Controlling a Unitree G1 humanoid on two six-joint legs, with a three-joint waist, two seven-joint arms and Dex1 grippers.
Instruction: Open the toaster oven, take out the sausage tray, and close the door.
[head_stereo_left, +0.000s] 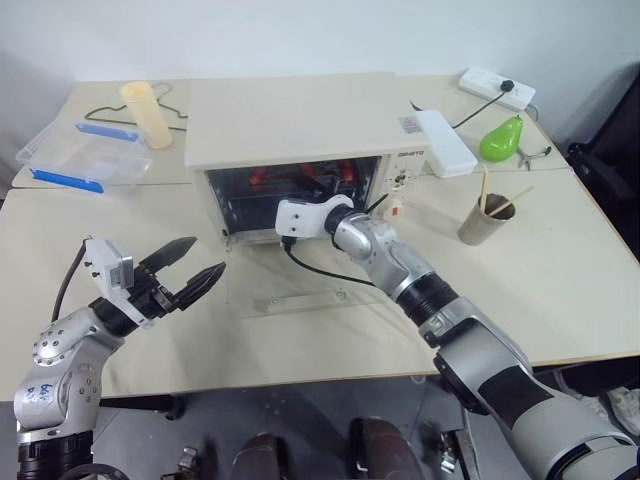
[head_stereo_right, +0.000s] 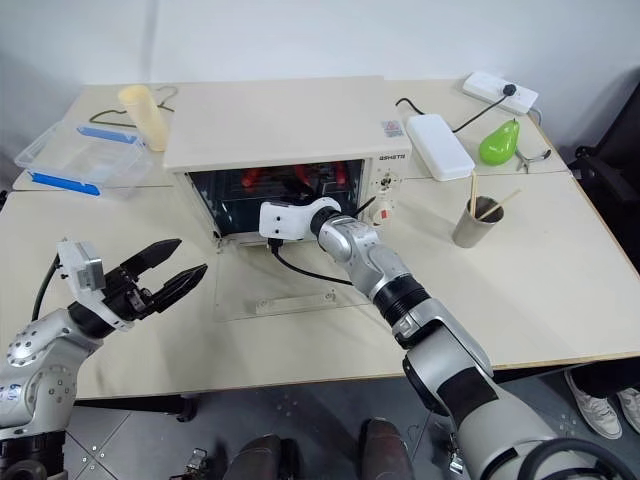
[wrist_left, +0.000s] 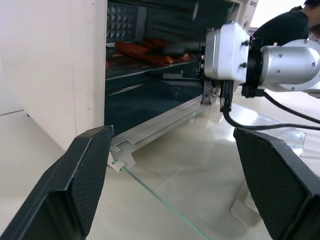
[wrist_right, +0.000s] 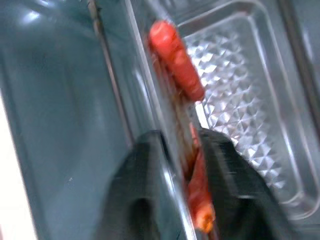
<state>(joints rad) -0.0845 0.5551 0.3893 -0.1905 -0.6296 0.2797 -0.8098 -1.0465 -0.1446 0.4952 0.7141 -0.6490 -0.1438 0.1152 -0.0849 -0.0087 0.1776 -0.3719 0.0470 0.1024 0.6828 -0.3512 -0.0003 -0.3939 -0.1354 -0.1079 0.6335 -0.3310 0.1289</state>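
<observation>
A: Where is the shiny metal sausage tray (wrist_right: 235, 80)?

B: Inside the cream-white boxy toaster oven (head_stereo_left: 300, 130). Its glass door (head_stereo_left: 300, 290) lies flat on the tabletop (head_stereo_left: 560, 260).

A: And the right gripper (wrist_right: 182, 150)?

B: Its fingers pinch the tray's front rim. The left gripper (head_stereo_left: 190, 270) waits wide open, holding nothing.

A: How to pull?

B: Slow, straight and level, so the red sausages (wrist_right: 175, 57) don't roll.
</observation>
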